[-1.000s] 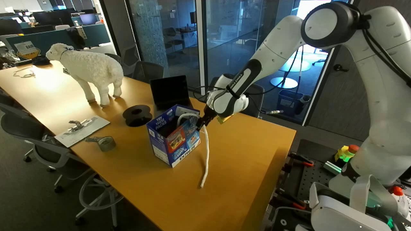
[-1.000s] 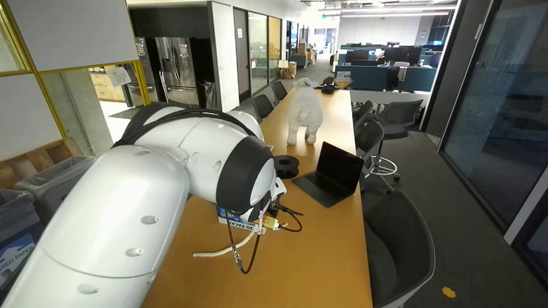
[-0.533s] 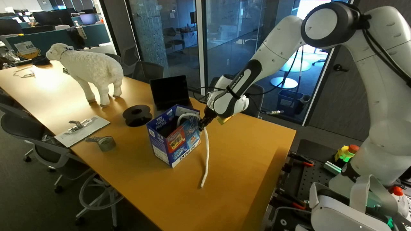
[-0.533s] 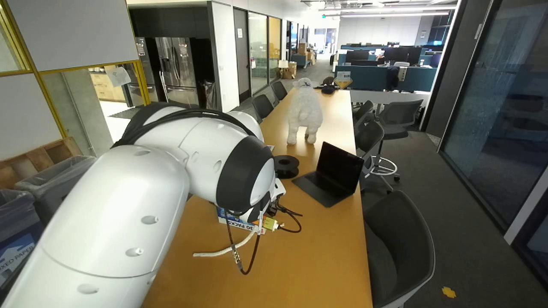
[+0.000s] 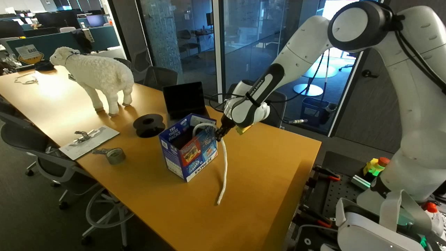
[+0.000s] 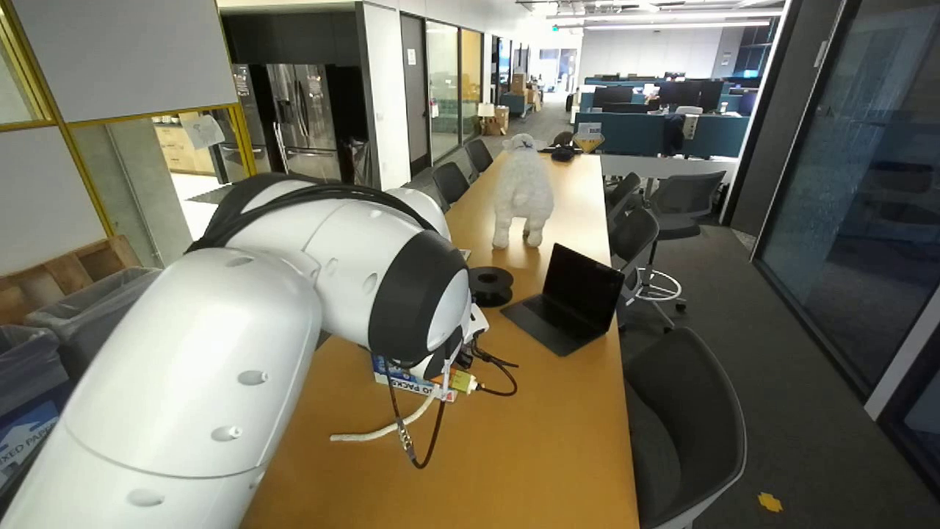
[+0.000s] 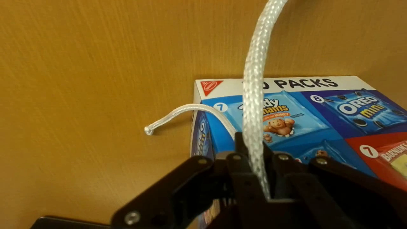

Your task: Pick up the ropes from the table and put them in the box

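Between the closed jaws of my gripper (image 7: 253, 144) I've got white rope (image 7: 253, 73) pinched. Beside the gripper, rope arches up out of the blue box (image 5: 191, 153) toward it, and a length trails from it down to the surface (image 5: 264, 164). Just past the gripper another strand (image 7: 190, 107) shows; whether it's all one piece, I can't make out.

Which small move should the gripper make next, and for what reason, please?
A slight lift of the gripper, I think, without letting go. It appears shut on a white rope that loops down into the blue box, yet much of it trails outside, over the table; raising it might help bring that part over the box's wall.
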